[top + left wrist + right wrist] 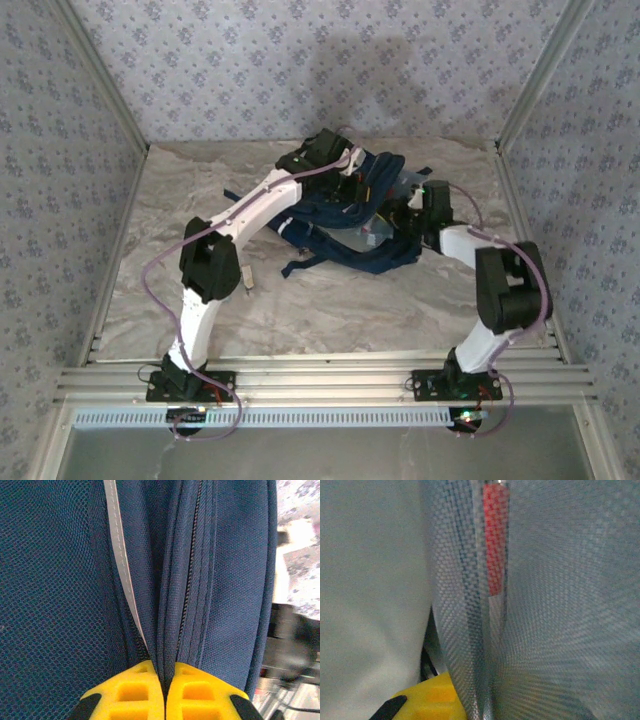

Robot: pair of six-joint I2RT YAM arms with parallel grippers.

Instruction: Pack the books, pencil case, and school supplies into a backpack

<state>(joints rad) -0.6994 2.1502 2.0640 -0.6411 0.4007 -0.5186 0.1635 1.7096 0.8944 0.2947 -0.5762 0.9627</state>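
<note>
Wallpaper point(320, 70) in pale blue-grey with a small repeating flower print covers the back and both sides of the booth, and bare aluminium posts point(100, 80) run along the corners. The table point(330, 310) below has a marbled beige-grey top. Aluminium rails point(330, 380) cross its near edge, with a white slotted strip point(300, 415) just in front of them.

The backpack point(345, 250), navy, lies slumped toward the far middle of the table, and its dark straps point(300, 265) trail out toward the near left. Both arms reach in to it.

The left gripper point(348, 168) sits over the bag's far end. From its wrist camera, its yellow fingers point(132, 695) are clenched tight together on a fold of navy cloth. A closed zip point(192, 580) runs away from the pinch on one side. On the other side are a white stripe point(120, 555) and a stretch of navy mesh point(50, 580).

The right gripper point(420, 205) is at the bag's right side. Its wrist camera is pressed close to the pencil case point(555, 605), a grey translucent mesh pouch with a red pen point(494, 545) showing through. The pouch's crease runs down against the one yellow finger point(437, 697) I can see. The other finger is hidden behind the mesh, so the gripper looks closed on the pouch's edge.
</note>
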